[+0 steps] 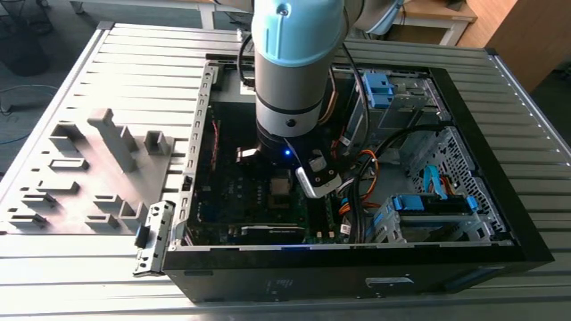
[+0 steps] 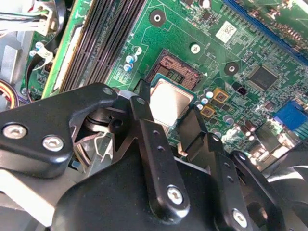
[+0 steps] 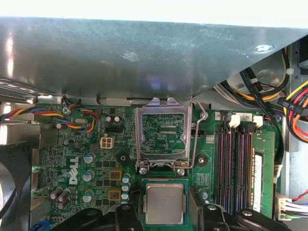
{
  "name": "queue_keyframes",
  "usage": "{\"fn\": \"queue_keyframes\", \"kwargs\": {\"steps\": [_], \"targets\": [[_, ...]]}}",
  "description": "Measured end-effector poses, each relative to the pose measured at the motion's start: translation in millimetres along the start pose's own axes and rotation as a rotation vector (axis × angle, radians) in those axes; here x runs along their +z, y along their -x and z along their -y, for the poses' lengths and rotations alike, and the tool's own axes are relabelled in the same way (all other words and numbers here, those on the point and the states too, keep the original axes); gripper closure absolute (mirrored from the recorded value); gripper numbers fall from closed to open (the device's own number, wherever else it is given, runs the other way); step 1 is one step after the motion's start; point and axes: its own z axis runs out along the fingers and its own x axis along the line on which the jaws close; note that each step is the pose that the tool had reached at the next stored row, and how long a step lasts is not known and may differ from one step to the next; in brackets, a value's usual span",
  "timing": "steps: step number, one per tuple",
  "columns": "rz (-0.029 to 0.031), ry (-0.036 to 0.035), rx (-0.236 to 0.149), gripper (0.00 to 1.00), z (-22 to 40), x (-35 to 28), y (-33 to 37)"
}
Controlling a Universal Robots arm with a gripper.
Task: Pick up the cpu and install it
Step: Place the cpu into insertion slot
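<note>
white lettering (image 3: 73, 177) stands printed on the green motherboard (image 3: 48, 154).

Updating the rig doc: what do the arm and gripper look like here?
The arm is a silver-grey cylinder with a light-blue joint cap, a black band lower down and a small blue light near the wrist. The gripper is matte black: two flat linkage fingers pinned with silver screws, on a rounded black body.
</note>
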Motion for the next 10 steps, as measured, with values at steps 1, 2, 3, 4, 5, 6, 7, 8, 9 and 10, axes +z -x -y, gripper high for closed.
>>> {"fn": "queue_keyframes", "kwargs": {"steps": [1,2,3,4,5,6,7,8,9,10], "targets": [[0.0000,0.0000,0.000,0.53,0.0,0.0,0.0],[0.0001,0.0002,0.000,0.53,0.0,0.1,0.0],[0.0001,0.0002,0.000,0.53,0.0,0.1,0.0],[0.0001,0.0002,0.000,0.53,0.0,0.2,0.0],[0.0003,0.0005,0.000,0.53,0.1,0.3,0.0],[0.0003,0.0004,0.001,0.53,0.4,0.4,-0.1],[0.0003,0.0003,0.002,0.53,0.7,0.6,-0.1],[0.0003,0.0002,0.004,0.53,1.0,0.8,0.0],[0.0004,0.0001,0.007,0.53,1.3,1.0,0.0],[0.0004,-0.0001,0.009,0.53,1.8,1.2,-0.1]]}}
